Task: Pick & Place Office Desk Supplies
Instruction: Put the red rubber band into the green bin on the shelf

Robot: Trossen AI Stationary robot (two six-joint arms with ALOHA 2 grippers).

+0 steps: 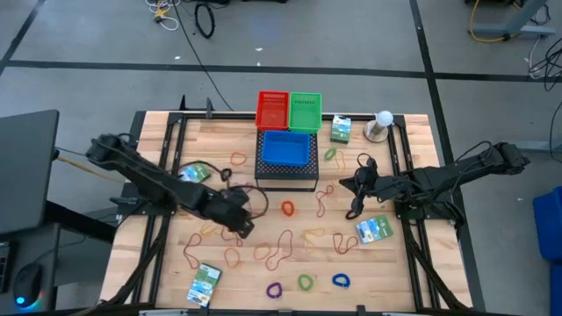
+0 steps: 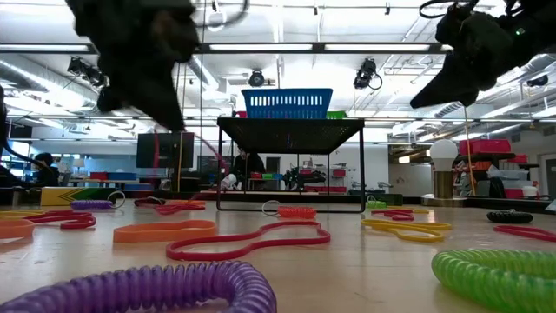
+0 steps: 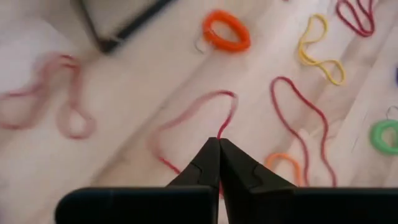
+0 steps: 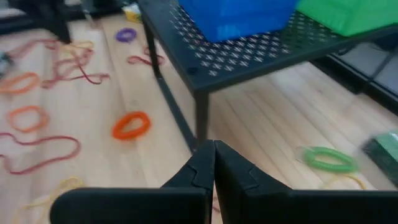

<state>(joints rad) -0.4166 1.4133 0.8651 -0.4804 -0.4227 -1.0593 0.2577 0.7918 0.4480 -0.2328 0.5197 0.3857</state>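
Left gripper [image 3: 219,142]: jaws together, clamped on red rubber band [image 3: 205,109], pinched at tips; rest of band loops fwd of jaws, hanging loose in air. Orange loop [image 3: 226,31] further ahead of jaws, apart from them. Yellow band [image 3: 318,46] and second red band [image 3: 305,115] off to one side of tips, not touching. Green loop [image 3: 385,135] well clear, same side.

Right gripper [image 4: 214,146]: jaws together, nothing between them, raised above table. Leg of black perforated stand [image 4: 202,118] just ahead of tips. Blue bin [image 4: 239,15] atop stand, up and fwd of jaws. Orange loop [image 4: 131,124] and green loop [image 4: 328,158] flank jaws, one per side, both apart.

High view: green-white boxes [image 1: 374,229] scattered on table; nearest sits beside right gripper [image 1: 355,186].
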